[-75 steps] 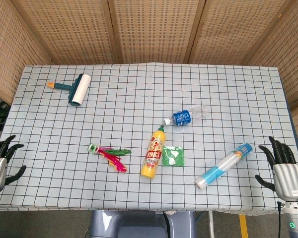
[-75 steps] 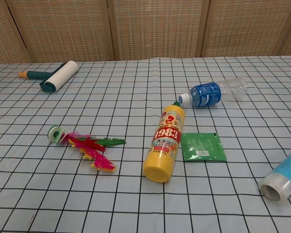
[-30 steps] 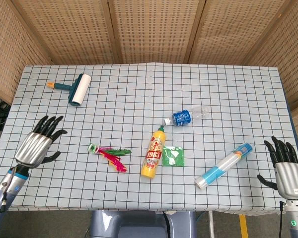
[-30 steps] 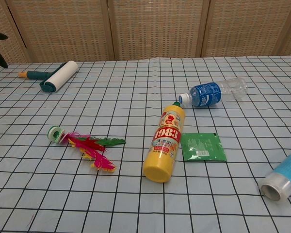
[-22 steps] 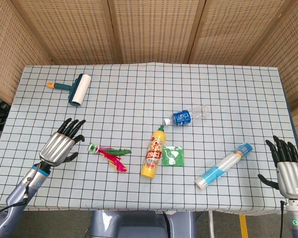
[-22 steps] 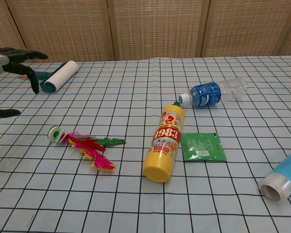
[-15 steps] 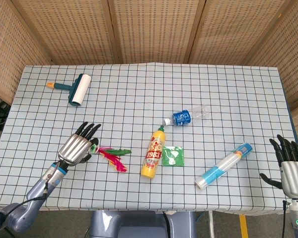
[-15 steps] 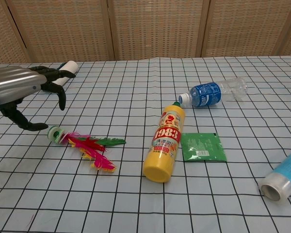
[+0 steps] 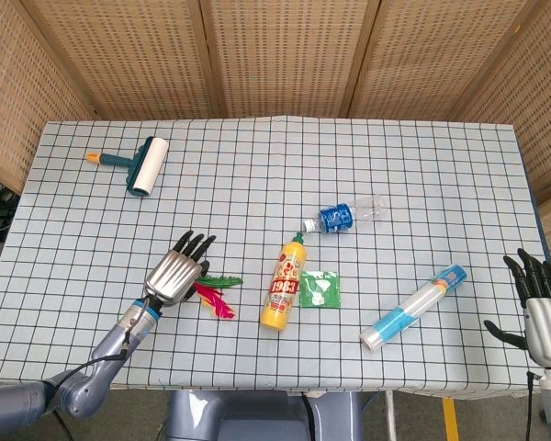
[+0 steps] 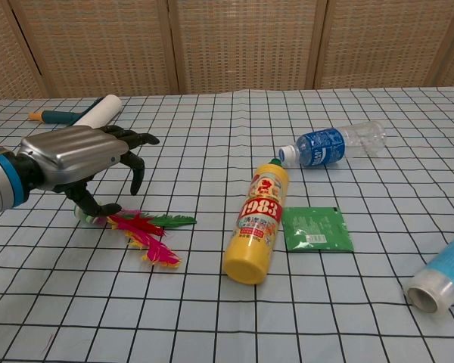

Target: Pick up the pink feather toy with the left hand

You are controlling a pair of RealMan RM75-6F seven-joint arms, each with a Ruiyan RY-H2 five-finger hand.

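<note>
The pink feather toy (image 10: 150,236) lies flat on the checked cloth, pink and green feathers fanned to the right, its round base mostly hidden behind my thumb. In the head view the feather toy (image 9: 217,299) shows just right of my left hand (image 9: 176,272). My left hand (image 10: 79,160) hovers over the toy's base end with fingers spread and holds nothing; the thumb tip sits beside the base. My right hand (image 9: 544,317) stays open at the table's front right edge, far from the toy.
A yellow sauce bottle (image 10: 259,224) lies right of the toy, with a green sachet (image 10: 316,229) beside it. A blue-label water bottle (image 10: 332,144) lies further back, a lint roller (image 9: 141,164) at the far left, a plastic-wrapped tube (image 9: 413,307) at front right.
My left hand swept from the table's left edge rightward until it stands over the toy's base. The toy has not moved. My right hand stayed at about the same height.
</note>
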